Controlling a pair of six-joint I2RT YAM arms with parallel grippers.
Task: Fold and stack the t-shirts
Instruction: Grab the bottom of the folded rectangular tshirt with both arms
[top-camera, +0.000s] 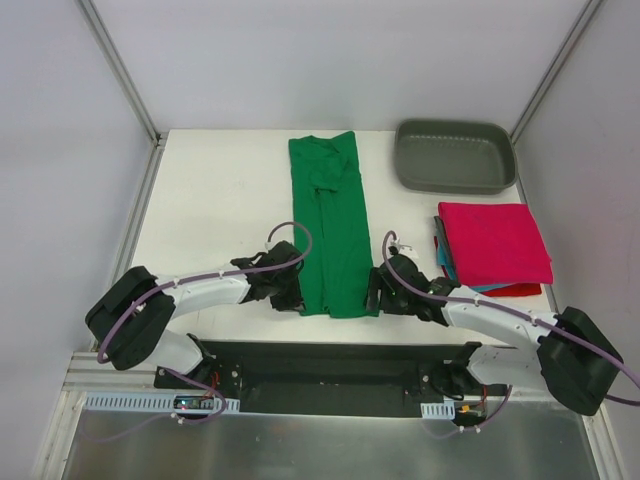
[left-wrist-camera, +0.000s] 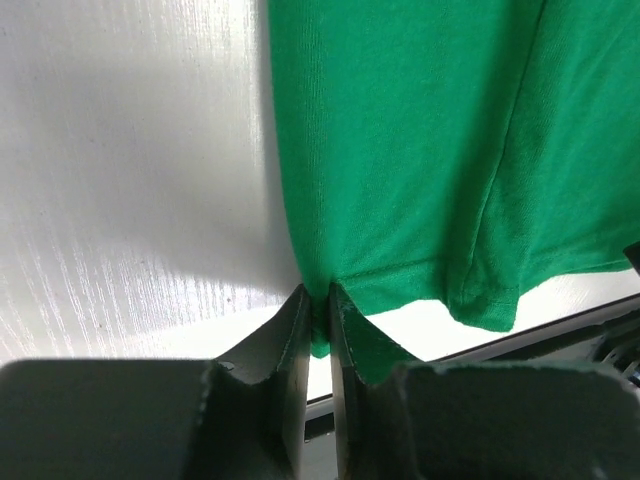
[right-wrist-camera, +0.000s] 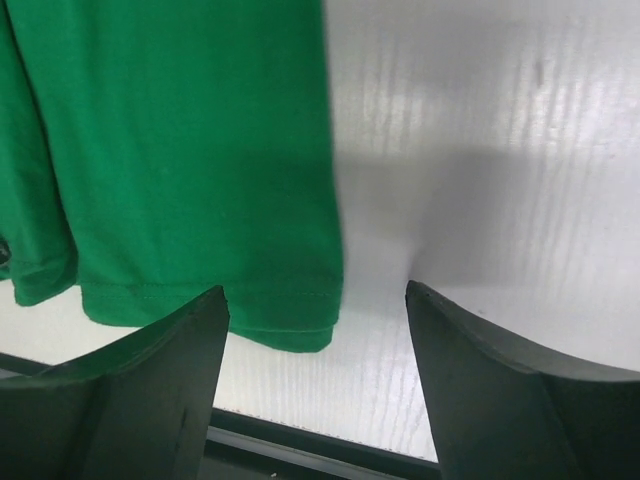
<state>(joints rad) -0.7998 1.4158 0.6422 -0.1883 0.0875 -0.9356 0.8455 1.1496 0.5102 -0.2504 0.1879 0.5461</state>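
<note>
A bright green t-shirt lies on the white table as a long narrow strip running front to back. My left gripper is shut on its near left hem corner, the cloth pinched between the two fingers. My right gripper stands open at the near right hem corner; the cloth lies between its fingers, nearer the left one, and is not gripped. To the right rests a stack of folded t-shirts, a crimson-pink one on top, teal and red edges showing below.
A grey plastic tray sits at the back right of the table. The table's near edge and a dark rail run just in front of both grippers. Bare white tabletop lies left of the green shirt.
</note>
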